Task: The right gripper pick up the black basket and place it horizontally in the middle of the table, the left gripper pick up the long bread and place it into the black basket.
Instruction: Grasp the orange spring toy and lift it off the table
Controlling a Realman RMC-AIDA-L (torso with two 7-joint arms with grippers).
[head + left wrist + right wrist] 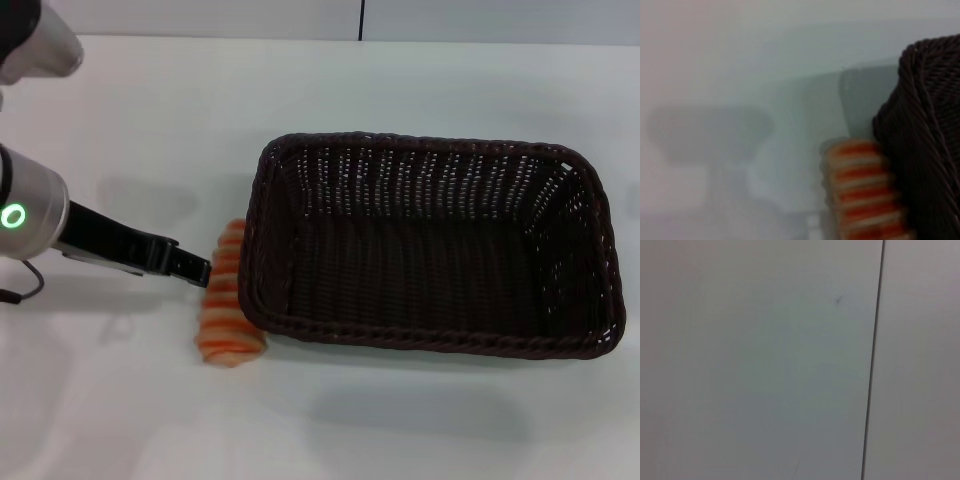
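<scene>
The black basket [400, 337] lies lengthwise on the white table [130, 130], right of centre, and is empty. The long bread [228, 300], striped orange and cream, rests on the table right against the basket's left end wall. My left gripper [196, 268] reaches in low from the left on the arm with the green ring, and its tip is at the bread's left side. In the left wrist view the long bread [865, 195] lies close beside the basket's woven wall [930, 140]. The right gripper is out of view.
A dark seam [361, 20] splits the wall behind the table's far edge. The right wrist view holds only a pale surface crossed by a thin dark line [872, 365]. Bare tabletop lies in front of and to the left of the bread.
</scene>
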